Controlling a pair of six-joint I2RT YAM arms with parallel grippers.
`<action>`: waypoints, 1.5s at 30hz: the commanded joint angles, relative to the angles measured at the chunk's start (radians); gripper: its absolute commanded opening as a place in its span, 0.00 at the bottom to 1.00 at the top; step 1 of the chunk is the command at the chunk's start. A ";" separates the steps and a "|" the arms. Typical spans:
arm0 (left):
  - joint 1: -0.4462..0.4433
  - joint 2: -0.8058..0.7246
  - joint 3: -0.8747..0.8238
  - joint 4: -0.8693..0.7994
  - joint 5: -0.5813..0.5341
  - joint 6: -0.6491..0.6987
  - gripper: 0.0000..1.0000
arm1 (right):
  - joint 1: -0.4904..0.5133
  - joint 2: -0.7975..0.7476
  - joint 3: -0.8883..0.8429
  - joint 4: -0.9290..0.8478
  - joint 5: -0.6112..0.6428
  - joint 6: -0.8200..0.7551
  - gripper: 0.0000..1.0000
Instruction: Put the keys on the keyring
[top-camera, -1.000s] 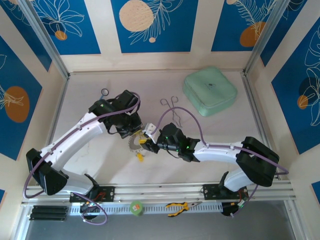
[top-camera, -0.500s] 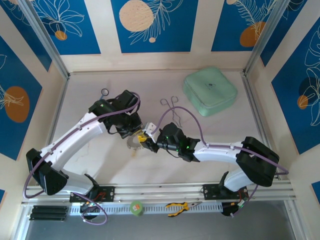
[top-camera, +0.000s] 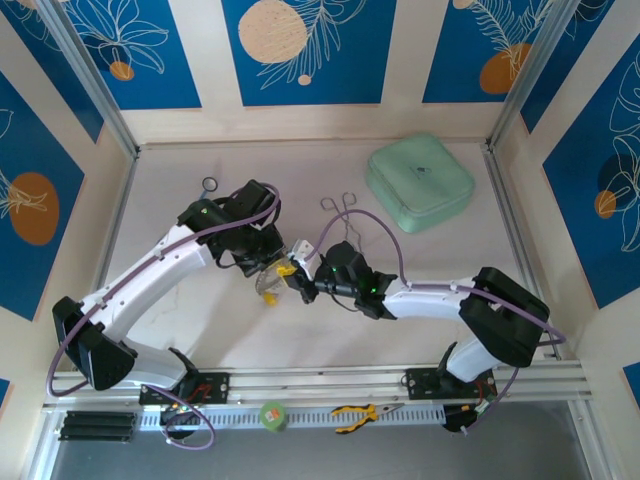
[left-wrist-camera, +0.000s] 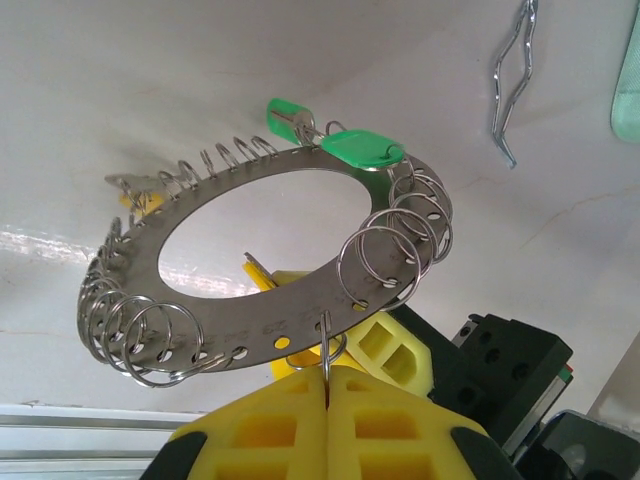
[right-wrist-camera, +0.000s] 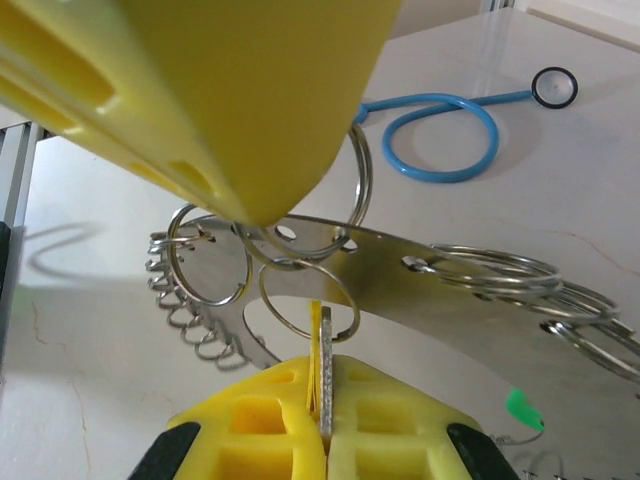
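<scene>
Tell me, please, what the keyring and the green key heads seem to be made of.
Keyring: looks like thin metal sheet, perhaps steel, bright and silvery with sharp reflections; its split rings look like polished wire. Green key heads: probably plastic, judging by the saturated colour, rounded edges and soft sheen.

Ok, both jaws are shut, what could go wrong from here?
The right jaws pinch the key by a thin edge, so it may twist or slip against the split ring. The left jaws hold the keyring only by a split ring, so a push may swing it.
</scene>
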 joint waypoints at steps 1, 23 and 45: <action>0.008 -0.025 -0.008 -0.006 0.025 -0.068 0.00 | -0.006 0.008 -0.002 -0.009 0.011 0.023 0.03; 0.024 -0.045 -0.085 0.056 0.075 -0.297 0.00 | 0.017 -0.111 -0.110 0.261 -0.011 -0.213 0.28; 0.030 -0.047 -0.082 0.051 0.093 -0.302 0.00 | 0.033 -0.030 -0.076 0.259 -0.002 -0.312 0.30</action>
